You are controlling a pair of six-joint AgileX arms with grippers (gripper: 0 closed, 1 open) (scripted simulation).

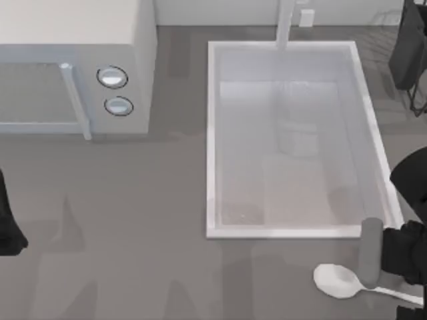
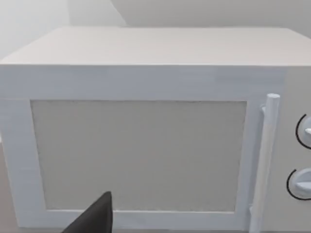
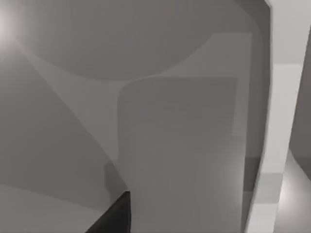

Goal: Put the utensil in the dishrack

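The utensil (image 1: pixel 339 280), a small white spoon, lies on the grey counter just in front of the sink's near right corner, bowl to the left and thin handle running right. My right gripper (image 1: pixel 377 283) is directly at that handle, one grey finger (image 1: pixel 371 253) crossing above it with no second finger beside it, so it is open and the spoon rests free. The dishrack (image 1: pixel 407 53), black wire with a dark panel, stands at the far right corner beyond the sink. My left arm (image 1: pixel 8 223) stays parked at the left edge.
A large white sink (image 1: pixel 212 133) with a faucet (image 1: pixel 285 23) takes up the middle right, between spoon and dishrack. A white microwave (image 1: pixel 73 67) stands at the far left, with its door (image 2: pixel 141 155) facing the left wrist view. Bare counter (image 1: pixel 133 253) stretches across the front.
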